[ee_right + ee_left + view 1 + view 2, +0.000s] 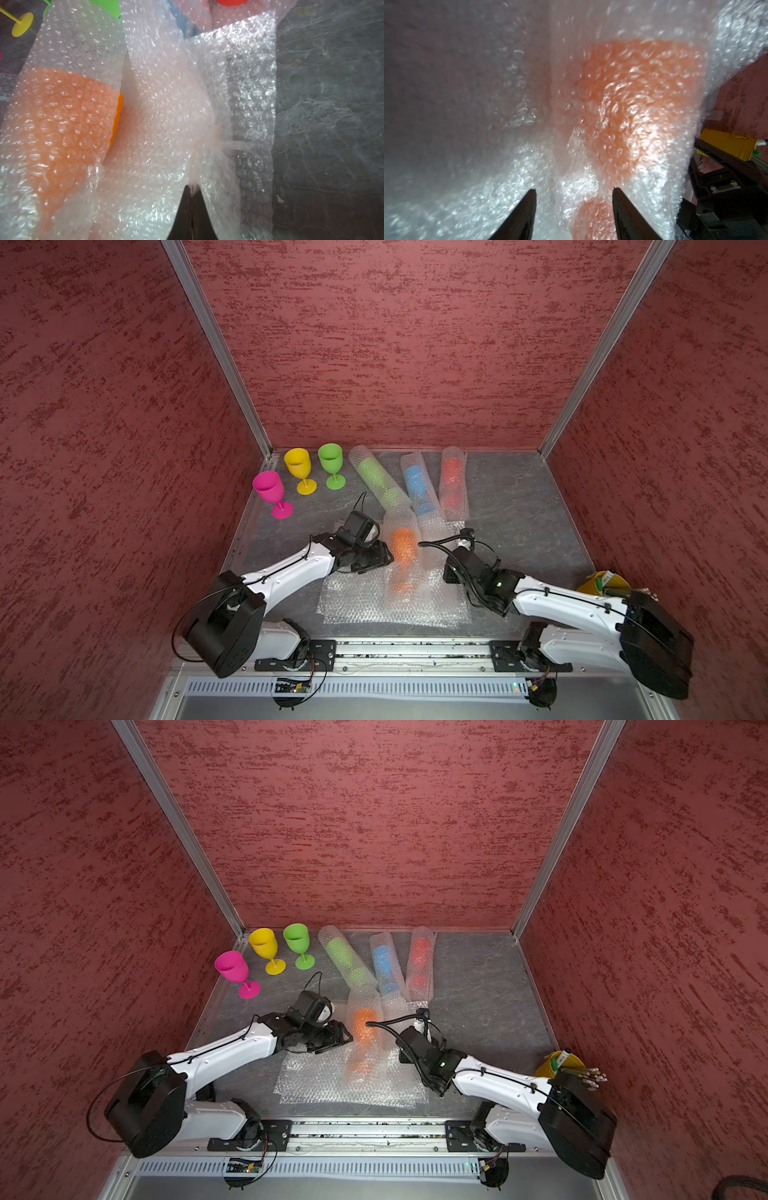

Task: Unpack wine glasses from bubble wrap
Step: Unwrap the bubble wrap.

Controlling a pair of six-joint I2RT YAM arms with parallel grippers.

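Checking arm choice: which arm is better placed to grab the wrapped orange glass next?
Left. The left hand is open, right at the orange glass inside its bubble wrap; the right hand is shut on the wrap's loose edge, so it is occupied.

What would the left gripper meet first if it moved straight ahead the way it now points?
Probably the bubble wrap around the orange wine glass, lying straight ahead of its open jaws; depth is unclear.

A small yellow bucket (592,584) of pencils (590,1077) stands at the near right corner of the grey marbled bench (519,506). Red textured walls (395,344) enclose it on three sides, joined by aluminium posts (216,344) at the corners.
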